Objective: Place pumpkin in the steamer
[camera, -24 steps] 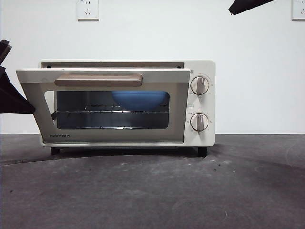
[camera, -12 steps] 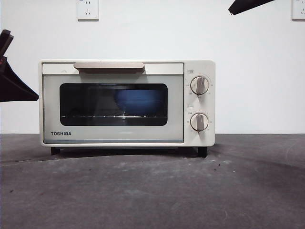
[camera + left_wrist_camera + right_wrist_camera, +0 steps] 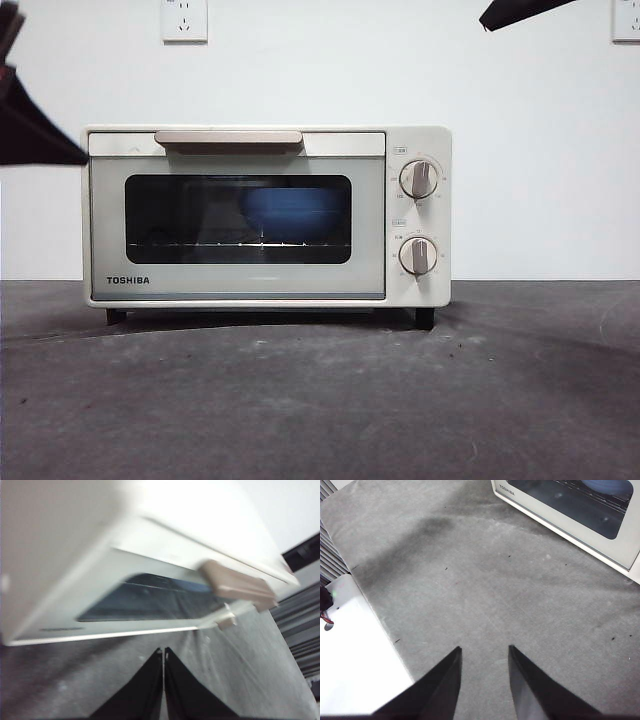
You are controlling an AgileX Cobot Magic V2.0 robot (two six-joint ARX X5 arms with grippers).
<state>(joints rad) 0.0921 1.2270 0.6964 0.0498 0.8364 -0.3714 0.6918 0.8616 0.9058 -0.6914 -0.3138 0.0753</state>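
Starting at the left side of the cream-white boxy TOSHIBA steamer (image 3: 265,215), my left gripper (image 3: 163,652) hangs beside and a little above its top left corner, jaws pressed together on nothing; in the front view it shows only as a dark wedge at the picture's edge. The steamer's dark glass door (image 3: 238,218) stands fully closed, its flat tan bar handle (image 3: 228,138) up against the top of the body. Through the glass I can see a wire rack and the rounded shape of a wide blue bowl (image 3: 292,212) sitting inside, toward the knob side. The small orange pumpkin I cannot make out anywhere: it is not on the table, not in either gripper, and the tinted glass hides whether it lies in that bowl. With the door shut and both tools empty, I judge the placing finished, and little seems left but to draw my arms clear. Right of the door come the two round beige knobs (image 3: 419,179), one above the other. Further right of the steamer, my right gripper (image 3: 484,655) waits high over bare table, jaws parted to a moderate gap and holding nothing. The steamer stands on a dark grey, felt-like table surface (image 3: 320,400) with faint scuffs and pale specks. Behind the steamer is a plain white wall (image 3: 540,150) with a white socket plate (image 3: 184,19) above it.
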